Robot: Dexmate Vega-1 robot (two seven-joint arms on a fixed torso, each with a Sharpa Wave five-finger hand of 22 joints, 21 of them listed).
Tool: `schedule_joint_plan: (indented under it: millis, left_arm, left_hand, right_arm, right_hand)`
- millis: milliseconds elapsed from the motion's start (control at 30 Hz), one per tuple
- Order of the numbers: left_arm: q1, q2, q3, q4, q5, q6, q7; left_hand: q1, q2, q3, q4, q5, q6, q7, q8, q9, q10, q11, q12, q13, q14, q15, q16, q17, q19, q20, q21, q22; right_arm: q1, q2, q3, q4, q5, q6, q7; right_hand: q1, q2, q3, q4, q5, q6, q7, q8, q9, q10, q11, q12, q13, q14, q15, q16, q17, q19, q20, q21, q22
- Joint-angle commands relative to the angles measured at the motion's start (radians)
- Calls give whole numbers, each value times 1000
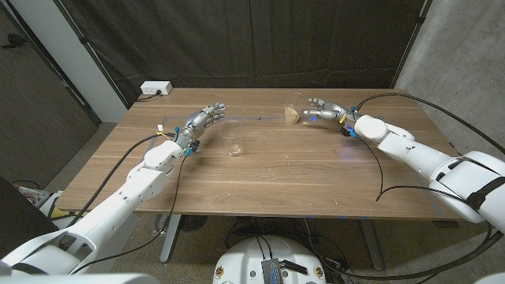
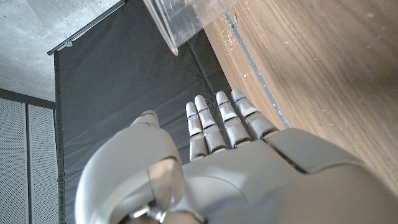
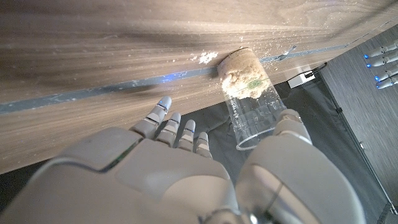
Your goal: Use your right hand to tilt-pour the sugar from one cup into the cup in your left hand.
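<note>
The left hand (image 1: 203,121) stands open beside the empty cup (image 1: 233,139) mid-surface, while farther right the open right hand (image 1: 325,108) nears the sugar cup (image 1: 292,110), seemingly light, thin, slippery plastic best gripped mid-wall.

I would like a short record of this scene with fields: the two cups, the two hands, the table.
sugar cup: clear, upright, brown sugar in its bottom, far side of table
empty cup: clear, upright, near table middle
right hand: open beside sugar cup, not gripping it
left hand: open, next to empty cup, holding nothing
table: wooden, with a blue line near sugar cup
pour: not yet begun
</note>
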Motion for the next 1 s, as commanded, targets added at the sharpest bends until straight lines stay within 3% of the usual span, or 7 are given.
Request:
schedule_joint_plan:
  millis: [33, 400, 567, 1000]
  left_arm:
    - [-10, 0, 1, 23, -6, -9, -22]
    - [-13, 4, -2, 37, -12, -12, -36]
    - [-20, 8, -1, 44, -9, -11, -43]
    - [-56, 1, 8, 107, -2, -32, -86]
  left_hand:
    - [1, 2, 9, 1, 3, 5, 2, -1, -1, 6, -1, 0, 6, 6, -103, 3, 2, -3, -1, -2, 2]
    - [0, 1, 11, 0, 3, 7, 2, -1, -2, 5, 0, -1, 7, 6, -102, 3, 1, -2, 0, -3, 2]
    - [-1, 1, 12, 0, 3, 6, 1, -2, -2, 4, -1, -2, 7, 2, -101, 1, 1, -3, 0, -3, 2]
    - [-4, 1, 15, -2, 3, 5, 0, -3, -2, 3, -1, -4, 8, 1, -102, 1, -1, -5, 1, -4, 2]
  right_arm:
    - [0, 22, 1, -39, 11, -75, 15]
    - [9, 56, -1, -34, 16, -112, -7]
    - [1, 61, 2, -66, 20, -168, -23]
    - [14, 119, -4, 12, 37, -157, -69]
  right_hand:
    - [-7, -14, -9, -3, 0, -10, 10, 1, 1, -9, 11, 4, 0, -10, -32, 4, 1, -6, 7, -5, 6]
    - [-27, -38, -27, -2, 2, -32, 20, -6, 0, -23, 19, 4, -1, -15, -16, 5, 0, -11, 17, -10, 7]
    - [-33, -41, -31, -2, 3, -39, 22, -7, 0, -25, 27, 5, -1, -17, -7, 6, 0, -13, 17, -12, 7]
    - [-36, -42, -36, -4, 7, -64, 23, -11, -1, -40, 54, 6, -3, -41, 24, 1, -1, -22, 30, -18, 8]
